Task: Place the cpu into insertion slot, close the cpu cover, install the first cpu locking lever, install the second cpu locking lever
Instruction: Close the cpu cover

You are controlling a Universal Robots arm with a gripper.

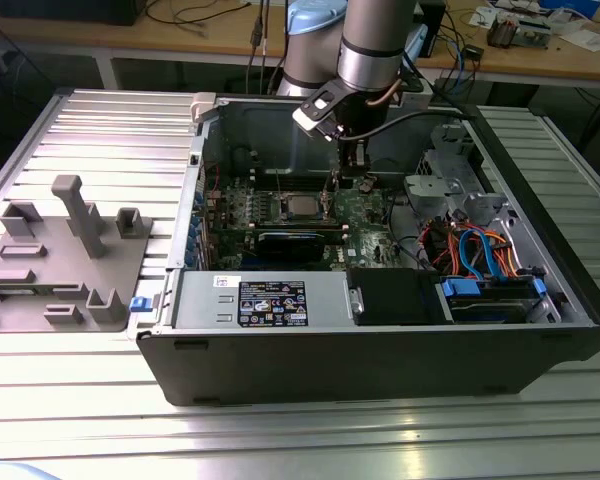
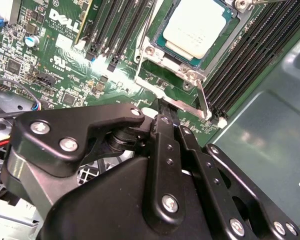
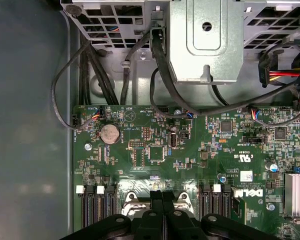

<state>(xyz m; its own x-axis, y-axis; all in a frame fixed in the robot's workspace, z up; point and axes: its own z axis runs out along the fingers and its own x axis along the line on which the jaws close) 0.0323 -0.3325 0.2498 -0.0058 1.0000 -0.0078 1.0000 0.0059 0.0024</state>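
gripper (image 2: 164, 111): fingers brought together, narrow gap | position: held low over the green motherboard (image 3: 190, 167), tips just beside the silver rim of the insertion slot (image 2: 157, 52) | cpu (image 2: 197, 27): seated in the insertion slot, metal top up | cpu cover (image 2: 203, 97): raised open at the slot's edge, near the tips

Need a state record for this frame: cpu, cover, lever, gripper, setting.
cpu: seated in the insertion slot, silvery top up
cpu cover: raised open, on the side near the gripper
locking lever: not latched over the cover
gripper: fingers shut, at the slot's edge over the motherboard
setting: open computer case on a slatted metal table
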